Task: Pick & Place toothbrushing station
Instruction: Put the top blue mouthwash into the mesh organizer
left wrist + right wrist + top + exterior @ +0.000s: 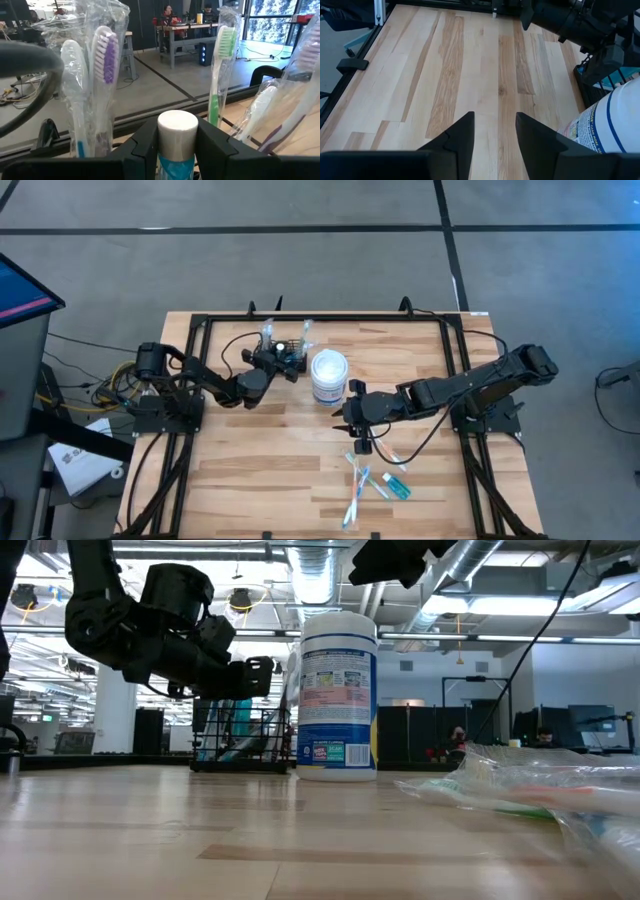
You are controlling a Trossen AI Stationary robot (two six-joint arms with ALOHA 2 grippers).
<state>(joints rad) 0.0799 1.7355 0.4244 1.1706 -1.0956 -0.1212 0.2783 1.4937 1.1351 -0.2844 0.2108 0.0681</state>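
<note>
Overhead and table-level views share the white tub (329, 376); wrist cameras close.

Table rear centre: small black wire-mesh rack (288, 358) holding upright plastic-wrapped toothbrushes (102, 75) | just right of it: round white lidded tub (329, 376) | left gripper (278, 360) at the rack, white-capped tube (177, 137) between its fingers | right gripper (349, 414) right-front of tub | front right: loose wrapped toothbrushes (362, 485) flat on the wooden table (250, 470)

Grey concrete floor (300, 260) crossed by dark lines, exposed ceiling ducts (320, 570) (strip-lit), bright windows (270, 20) — distant desks (185, 37)
</note>
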